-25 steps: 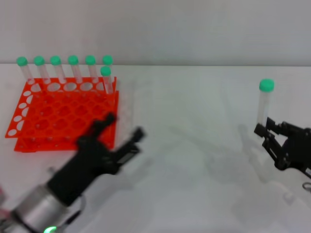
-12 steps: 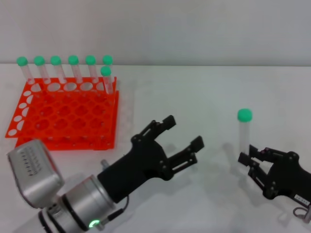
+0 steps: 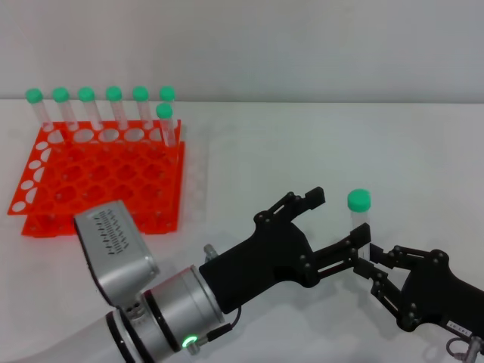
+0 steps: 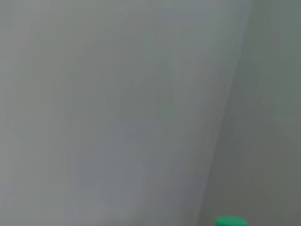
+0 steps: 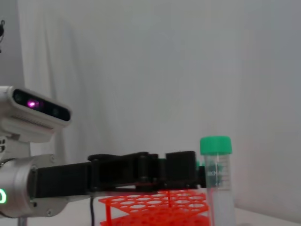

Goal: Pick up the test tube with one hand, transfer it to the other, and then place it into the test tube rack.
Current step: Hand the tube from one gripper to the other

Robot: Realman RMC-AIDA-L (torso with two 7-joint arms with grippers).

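The test tube [image 3: 360, 221], clear with a green cap, stands upright in the air at the front right. My right gripper [image 3: 370, 268] is shut on its lower part. My left gripper [image 3: 340, 221], on the green-lit arm, is open. One finger [image 3: 355, 246] lies right at the tube and the other finger [image 3: 308, 200] is spread out to the tube's left. The right wrist view shows the tube [image 5: 217, 172] with the left gripper's black fingers [image 5: 146, 168] beside it. The left wrist view shows only the green cap [image 4: 230, 221]. The orange-red rack [image 3: 91, 185] lies at the far left.
Several look-alike green-capped tubes [image 3: 113, 106] stand along the rack's back row, and one [image 3: 166, 125] stands a row nearer. The rack [image 5: 155, 207] also shows low in the right wrist view. A white wall rises behind the white table [image 3: 302, 151].
My right gripper has carried the tube left and toward me. My left arm has swung right across the table, and its open fingers have reached the tube.
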